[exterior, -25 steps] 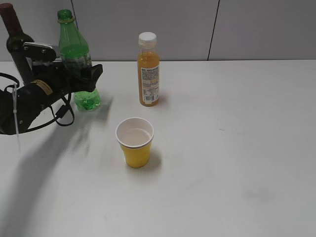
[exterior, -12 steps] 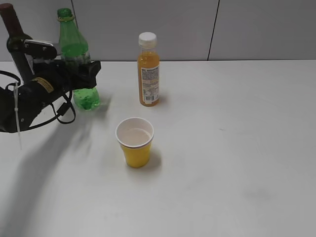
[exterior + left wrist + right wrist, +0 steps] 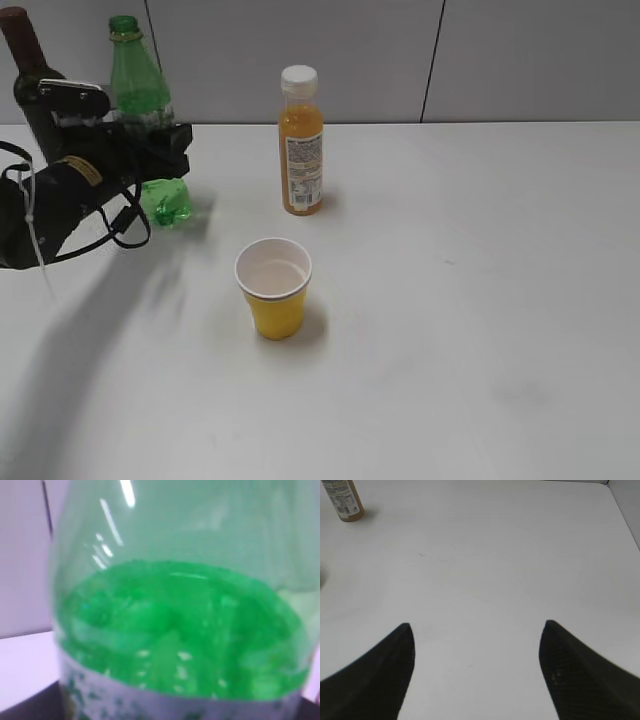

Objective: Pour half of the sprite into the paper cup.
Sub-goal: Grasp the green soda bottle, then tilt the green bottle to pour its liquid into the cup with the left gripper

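The sprite (image 3: 135, 85), a tall green uncapped bottle, is held upright at the far left, its base (image 3: 166, 201) lifted off the white table. My left gripper (image 3: 160, 145) is shut around its label band. The bottle fills the left wrist view (image 3: 175, 620), with green liquid up to about mid-frame. The paper cup (image 3: 273, 288), yellow with a white inside, stands near the table's middle, to the right of and nearer than the bottle. My right gripper (image 3: 477, 630) is open and empty over bare table; it does not show in the exterior view.
An orange juice bottle (image 3: 301, 140) with a white cap stands behind the cup, and also shows in the right wrist view (image 3: 342, 500). A dark wine bottle (image 3: 30, 80) stands at the far left behind my left arm. The table's edge (image 3: 615, 500) shows at the right.
My left gripper has lifted the sprite off the table and shifted it slightly left. The cup, juice bottle and wine bottle have not moved.
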